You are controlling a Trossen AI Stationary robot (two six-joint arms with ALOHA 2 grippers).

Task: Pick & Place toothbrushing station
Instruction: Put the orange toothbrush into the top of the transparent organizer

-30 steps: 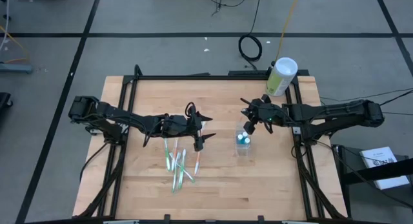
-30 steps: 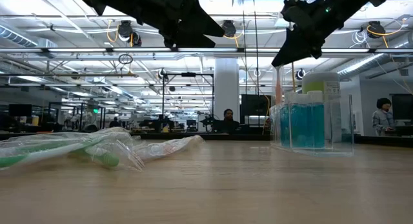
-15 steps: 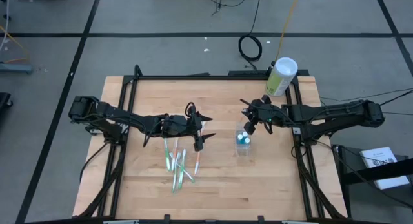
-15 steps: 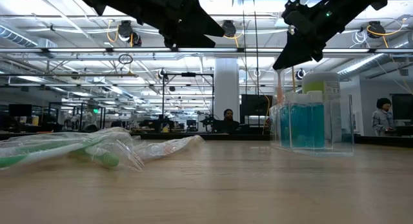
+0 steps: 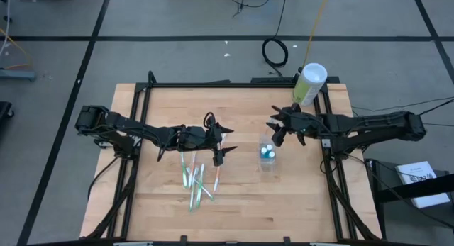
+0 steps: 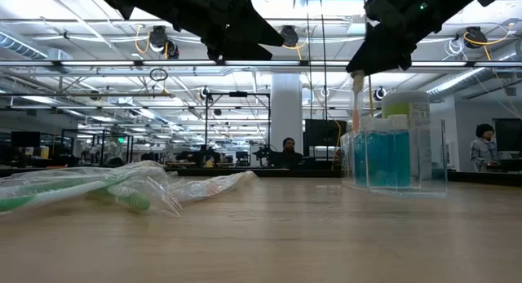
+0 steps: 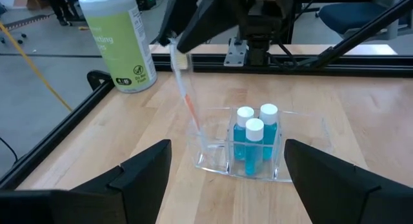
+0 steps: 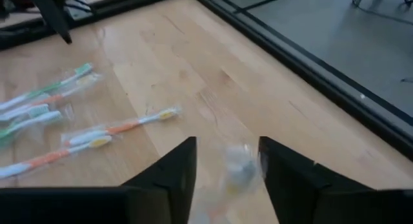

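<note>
While three teal bottles (image 7: 253, 137) fill the clear organizer (image 7: 284, 169), one toothbrush (image 7: 184, 88) stands inside.

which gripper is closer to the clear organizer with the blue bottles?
Right. The right gripper hovers just beside the clear organizer, over its far edge. The left gripper sits farther off, over the loose toothbrushes.

Bright even overhead lighting, soft faint shadows on the surface (image 5: 241, 189). Ceiling lights glare in low view; arms there silhouetted dark. Right wrist view: blurred pale smear between claw fingers (image 8: 161, 179).
</note>
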